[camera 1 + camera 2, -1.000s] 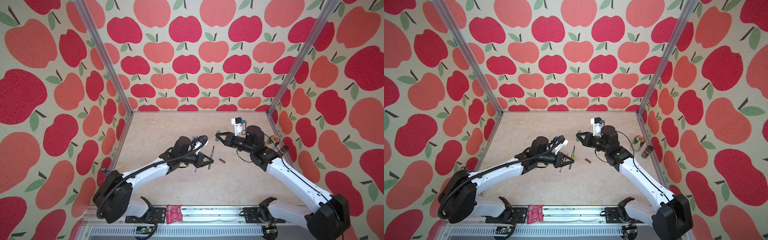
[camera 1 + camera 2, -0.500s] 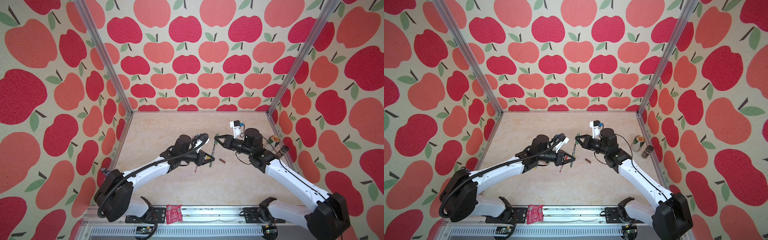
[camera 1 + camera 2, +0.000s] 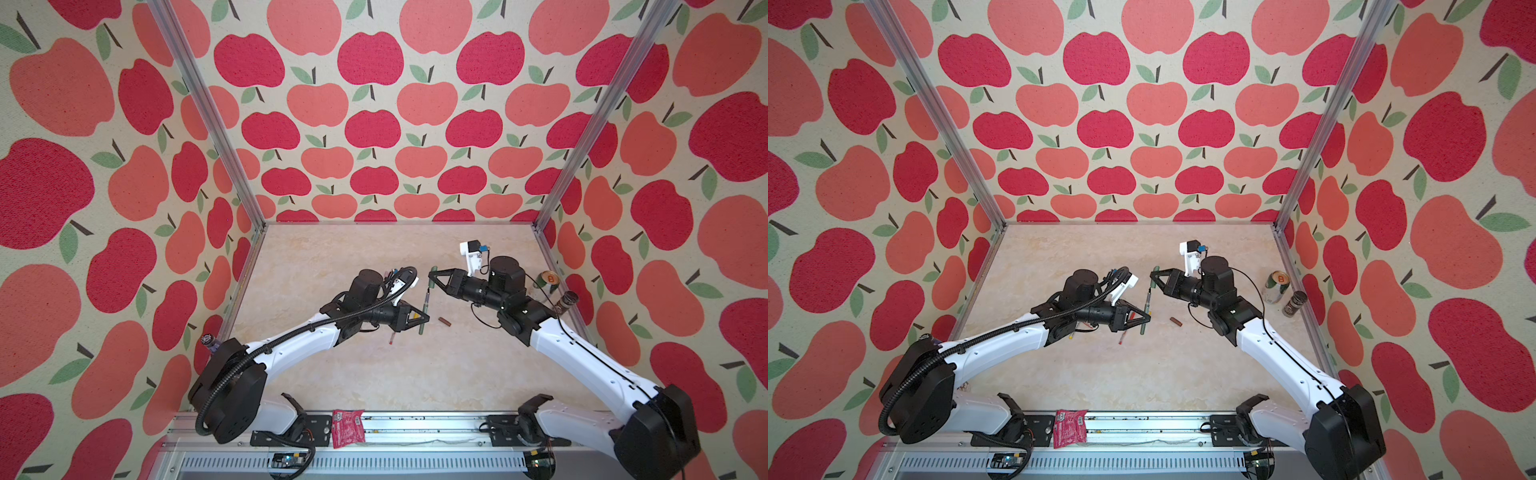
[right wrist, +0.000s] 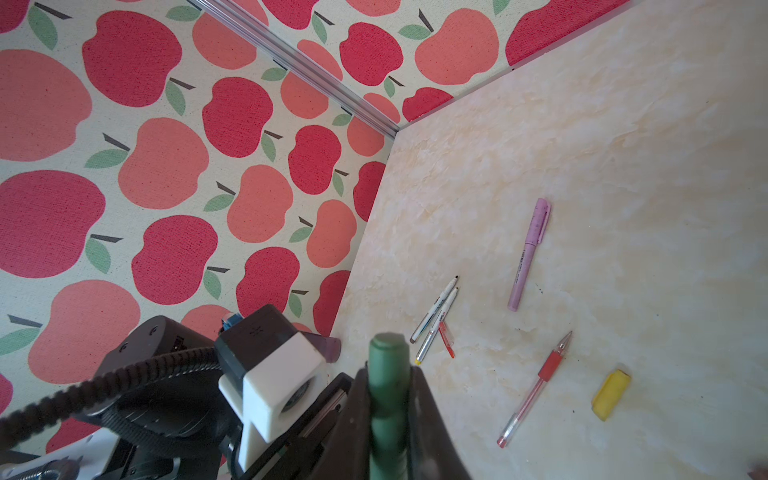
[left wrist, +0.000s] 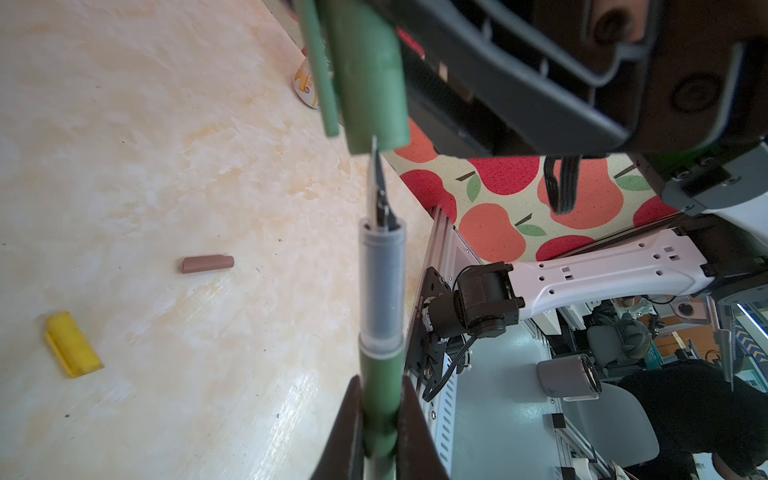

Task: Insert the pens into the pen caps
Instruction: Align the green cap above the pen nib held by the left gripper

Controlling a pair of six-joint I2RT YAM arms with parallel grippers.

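My left end effector point(image 5: 380, 384) clamps the smooth dark green pen point(image 5: 381, 291), its fine nib at the mouth of the matte green cap point(image 5: 370, 75) pinched in my right end effector point(image 4: 388, 374). Stubby brown cap point(image 5: 207, 264) and yellow cap point(image 5: 72, 345) lie on the marbled bench point(image 5: 124, 124).

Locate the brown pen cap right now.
In both top views the brown pen cap lies on the table, slightly right of centre, just right of the green pen held by the left gripper, apart from it.

Left wrist view: green cap point(image 5: 370, 75) and green pen point(image 5: 380, 291) each run off the frame; in the top views the red pen point(image 3: 392, 338) peeks half-hidden under the left arm point(image 3: 291, 340).
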